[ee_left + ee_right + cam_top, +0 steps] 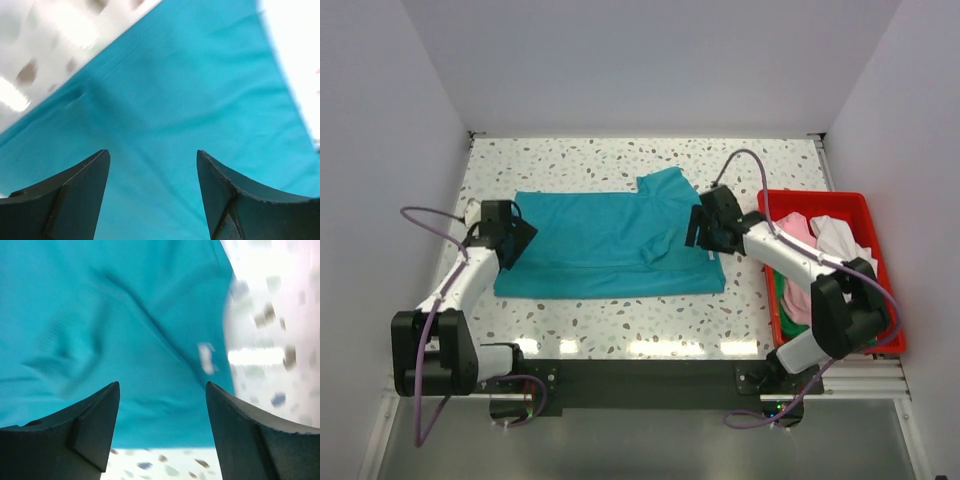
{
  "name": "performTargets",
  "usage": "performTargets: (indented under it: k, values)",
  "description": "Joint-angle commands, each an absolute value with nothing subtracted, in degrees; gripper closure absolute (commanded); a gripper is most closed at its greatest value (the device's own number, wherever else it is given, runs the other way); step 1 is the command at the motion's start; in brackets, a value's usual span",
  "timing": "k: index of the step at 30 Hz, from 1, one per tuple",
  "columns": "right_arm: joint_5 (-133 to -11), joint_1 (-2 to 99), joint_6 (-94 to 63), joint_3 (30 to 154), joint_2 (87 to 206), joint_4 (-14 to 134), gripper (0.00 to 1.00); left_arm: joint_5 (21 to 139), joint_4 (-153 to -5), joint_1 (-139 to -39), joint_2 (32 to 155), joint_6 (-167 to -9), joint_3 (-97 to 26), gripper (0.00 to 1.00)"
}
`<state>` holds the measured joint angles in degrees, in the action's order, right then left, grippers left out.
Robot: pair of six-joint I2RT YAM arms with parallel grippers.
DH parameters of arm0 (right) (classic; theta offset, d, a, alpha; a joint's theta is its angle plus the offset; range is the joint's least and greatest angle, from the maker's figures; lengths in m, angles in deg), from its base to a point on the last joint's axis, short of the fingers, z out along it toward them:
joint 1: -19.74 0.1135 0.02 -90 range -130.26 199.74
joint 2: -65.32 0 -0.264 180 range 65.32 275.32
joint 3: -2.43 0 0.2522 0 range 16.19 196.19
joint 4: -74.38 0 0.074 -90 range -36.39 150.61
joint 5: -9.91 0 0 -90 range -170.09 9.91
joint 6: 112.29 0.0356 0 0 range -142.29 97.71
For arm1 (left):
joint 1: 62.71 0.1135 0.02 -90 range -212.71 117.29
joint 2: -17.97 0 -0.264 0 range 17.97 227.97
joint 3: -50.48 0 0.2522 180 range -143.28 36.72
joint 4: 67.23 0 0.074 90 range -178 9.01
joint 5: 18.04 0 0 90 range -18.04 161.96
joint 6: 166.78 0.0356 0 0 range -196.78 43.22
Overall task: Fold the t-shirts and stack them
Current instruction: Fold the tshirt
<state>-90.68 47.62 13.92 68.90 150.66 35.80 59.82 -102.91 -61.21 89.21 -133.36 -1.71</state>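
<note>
Soft, creased teal t-shirt [600, 250], roughly rectangular

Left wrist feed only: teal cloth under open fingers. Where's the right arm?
Observer: The right gripper hovers open over the opposite end of the teal t-shirt, near its white neck label.
Operator: Shirt flat?
Observer: Mostly. On the right half a sleeve looks bunched and partly folded over the body.
Operator: Other shirts?
Observer: A pink shirt, a white shirt and a green shirt lie heaped in the red bin, to the right of the teal one.
</note>
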Motion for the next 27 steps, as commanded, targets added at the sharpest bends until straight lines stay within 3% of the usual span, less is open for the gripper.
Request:
performTargets:
  k: [1, 6, 12, 20, 27]
  values:
    - [-91.34, 47.25, 5.96, 84.8, 155.65, 37.85, 0.26, 59.65, -99.28, -60.16, 93.7, -125.58, -13.88, 0.24]
    - [-88.35, 43.65, -0.04, 107.09, 171.29, 40.84, 0.28, 53.26, -99.54, -59.02, 106.19, -116.69, -29.88, 0.25]
    - [-85.63, 40.4, -4.78, 123.12, 187.47, 41.98, 0.31, 55.52, -96.82, -56.38, 123.58, -108.26, -42.45, 0.29]
    - [-81.23, 37.67, -5.76, 130.78, 197.58, 44.88, 0.32, 55.35, -97.69, -56.38, 137.49, -100.43, -56.42, 0.38]
    - [-80.79, 37.41, -6.46, 135.8, 202.6, 43.74, 0.33, 58.42, -96.82, -56.99, 141.1, -99.63, -56.71, 0.43]
